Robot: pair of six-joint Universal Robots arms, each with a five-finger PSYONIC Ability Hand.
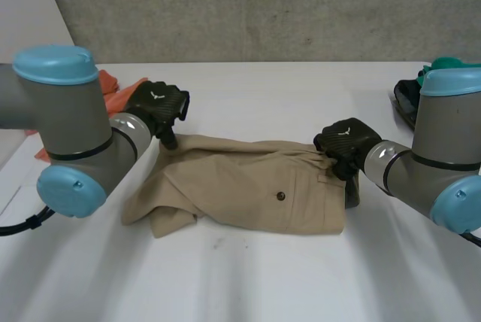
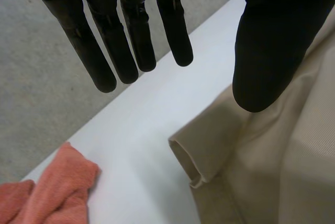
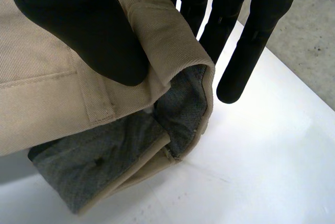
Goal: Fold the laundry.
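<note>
While right fingers point(image 3: 247, 51) pinch the trousers' point(image 1: 248, 186) waistband point(image 3: 162, 41), left fingers point(image 2: 175, 30) hover straight beside them.

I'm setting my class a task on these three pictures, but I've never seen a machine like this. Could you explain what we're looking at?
It is a robot with two grey arms, each ending in a black hand. The wide picture looks down from between the arms. The other two come from a camera on each wrist. On the white table lies a pair of crumpled beige twill trousers, with an orange towelling cloth beyond one end. The left hand hangs open over that end, its fingers straight, holding nothing. The right hand pinches the trousers' waistband between thumb and fingers, so the grey lining shows.
</note>
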